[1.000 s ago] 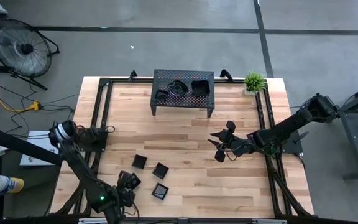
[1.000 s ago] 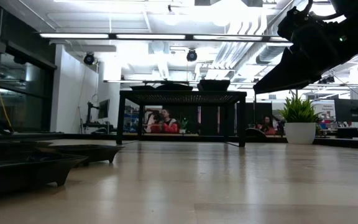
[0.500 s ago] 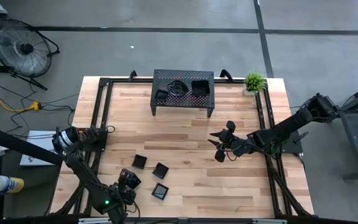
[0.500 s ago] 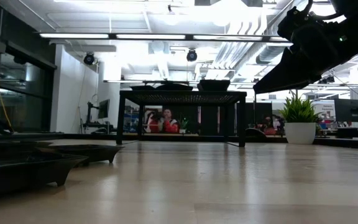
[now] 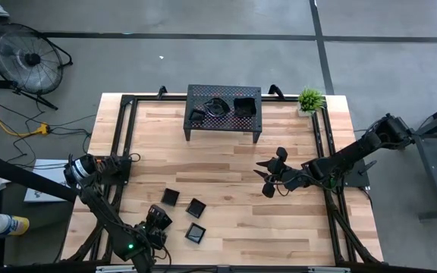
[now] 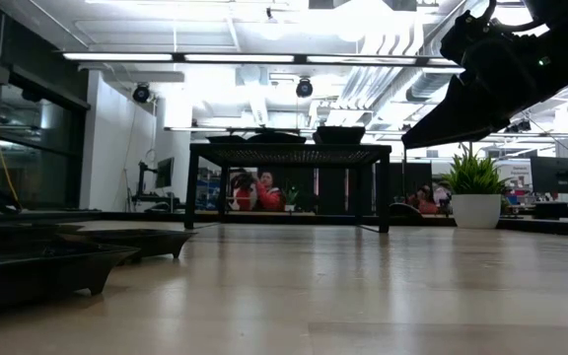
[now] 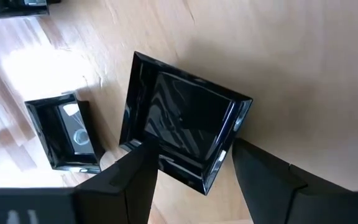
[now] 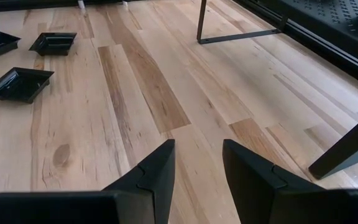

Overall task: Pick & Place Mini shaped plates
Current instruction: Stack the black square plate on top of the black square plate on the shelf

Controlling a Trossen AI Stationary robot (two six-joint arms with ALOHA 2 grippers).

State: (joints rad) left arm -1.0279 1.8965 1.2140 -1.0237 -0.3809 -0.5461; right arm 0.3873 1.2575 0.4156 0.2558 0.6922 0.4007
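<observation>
Mini shaped plates (image 7: 182, 134) are glossy black squares with raised rims.

No writing, label, brand or number can be read in any view. The monitors (image 6: 560, 177) in the room behind the table may carry something on their screens, but from here they are too far and dim to make out.

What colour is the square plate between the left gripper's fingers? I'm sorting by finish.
Glossy black square plate, seen best in the left wrist view.
</observation>
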